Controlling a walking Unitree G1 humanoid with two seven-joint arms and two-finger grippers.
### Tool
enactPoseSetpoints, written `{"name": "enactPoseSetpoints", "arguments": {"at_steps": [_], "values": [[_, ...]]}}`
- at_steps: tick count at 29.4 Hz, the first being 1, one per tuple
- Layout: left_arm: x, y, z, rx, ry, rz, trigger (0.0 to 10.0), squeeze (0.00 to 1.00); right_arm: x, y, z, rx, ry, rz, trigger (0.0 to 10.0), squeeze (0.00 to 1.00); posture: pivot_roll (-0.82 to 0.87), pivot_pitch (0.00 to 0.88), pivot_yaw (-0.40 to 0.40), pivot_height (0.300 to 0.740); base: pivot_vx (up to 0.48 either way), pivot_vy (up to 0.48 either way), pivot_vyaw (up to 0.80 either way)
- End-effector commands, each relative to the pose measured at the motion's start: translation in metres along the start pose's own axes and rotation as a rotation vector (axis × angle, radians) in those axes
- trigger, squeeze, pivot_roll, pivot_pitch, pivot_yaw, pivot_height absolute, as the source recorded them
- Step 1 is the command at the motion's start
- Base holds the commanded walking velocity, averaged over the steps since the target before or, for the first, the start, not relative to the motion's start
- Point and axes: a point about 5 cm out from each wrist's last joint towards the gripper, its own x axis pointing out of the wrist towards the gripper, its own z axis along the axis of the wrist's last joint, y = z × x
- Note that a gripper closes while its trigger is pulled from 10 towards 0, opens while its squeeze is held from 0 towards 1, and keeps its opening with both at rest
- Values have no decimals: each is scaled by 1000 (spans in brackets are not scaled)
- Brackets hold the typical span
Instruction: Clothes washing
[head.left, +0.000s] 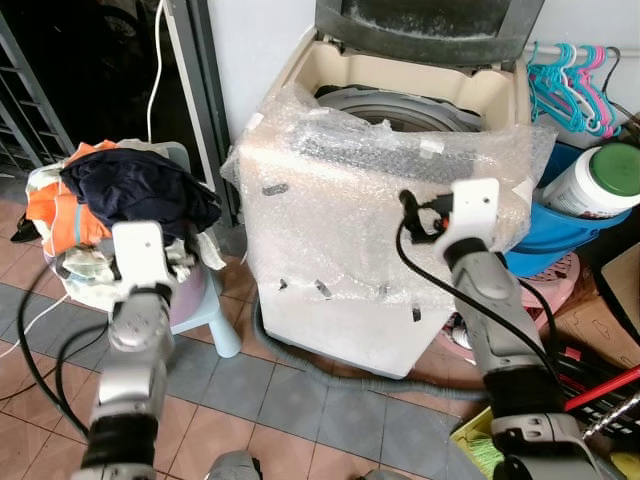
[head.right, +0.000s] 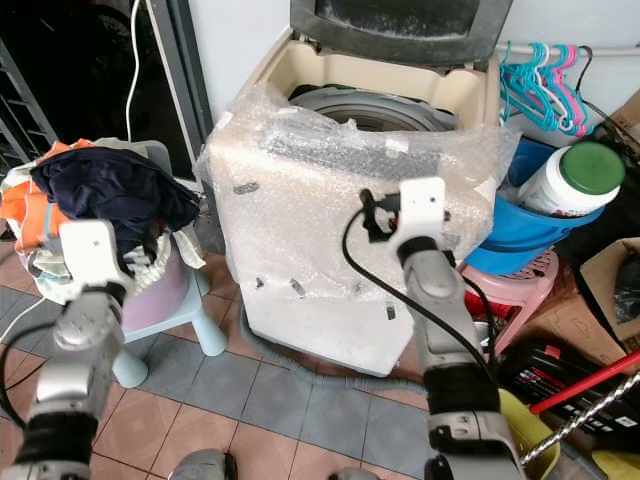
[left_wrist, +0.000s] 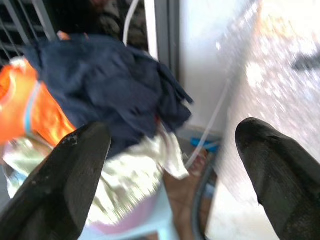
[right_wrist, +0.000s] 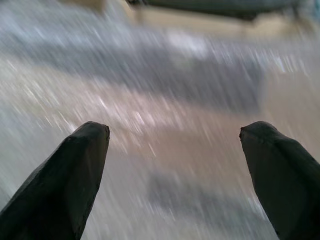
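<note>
the floor (head.left: 300, 410) is laid in terracotta and grey tiles, with a white wall behind and a dark barred doorway off to the left. straight ahead of the right pincer (right_wrist: 172, 175) stands a cream top-loading washing machine (head.left: 340, 300), its lid (head.left: 430, 25) tipped up and its front swathed in crinkled bubble wrap (head.left: 380, 190) held with bits of tape. that pincer's two black fingers (right_wrist: 65, 175) are spread wide on nothing, close to the wrapped front, though its view is badly smeared so i can't be sure how close. a grey corrugated hose (head.left: 330, 375) curls along the machine's foot.

ahead of the left pincer (left_wrist: 170, 175), also spread wide and empty, a heap of clothes (head.left: 110, 215) sits on a pale blue plastic stool (head.left: 205, 305): a dark navy garment (left_wrist: 110, 85) on top, orange cloth (left_wrist: 30, 110) beneath, pale fabric under that.

beyond the right arm, a blue basin (head.left: 560, 235) holds a white bottle with a green cap (head.left: 600, 180), and pink and teal hangers (head.left: 570, 85) hang on the wall.
</note>
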Motion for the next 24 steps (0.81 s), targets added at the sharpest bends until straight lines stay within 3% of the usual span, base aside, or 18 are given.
{"name": "enactPoseSetpoints", "arguments": {"at_steps": [1, 8, 14, 15, 17, 18, 20, 24], "values": [[0, -6, 11, 28, -35, -34, 10000, 0, -2, -7, -2, 8, 11, -26, 10000, 0, -20, 0, 1, 740, 0, 0, 0], [-15, -16, 22, 40, -114, -168, 10000, 0, -10, 14, 1, -19, -38, 37, 10000, 0, -3, 0, 3, 740, 0, 0, 0], [-48, -18, 20, 60, -129, -165, 10000, 0, -24, 6, -5, 1, -14, -4, 10000, 0, -12, 0, 21, 740, 0, 0, 0], [-48, -18, 20, 60, -129, -165, 10000, 0, -24, 6, -5, 1, -14, -4, 10000, 0, -12, 0, 21, 740, 0, 0, 0], [-58, -15, 14, 78, -104, -124, 10000, 0, -34, 5, -13, -69, 21, -32, 10000, 0, -15, 0, 15, 740, 0, 0, 0], [-60, -16, 12, 80, -99, -126, 10000, 0, -37, 4, -15, -100, 24, -48, 10000, 0, -15, 0, 15, 740, 0, 0, 0], [-61, -16, 12, 72, -104, -134, 10000, 0, -46, 3, -19, -30, 40, -47, 10000, 0, 0, 0, -27, 740, 0, 0, 0], [-52, -19, 33, 19, -188, -191, 10000, 0, -50, -5, -13, -41, 26, -93, 10000, 0, 9, 0, -32, 740, 0, 0, 0]]}}
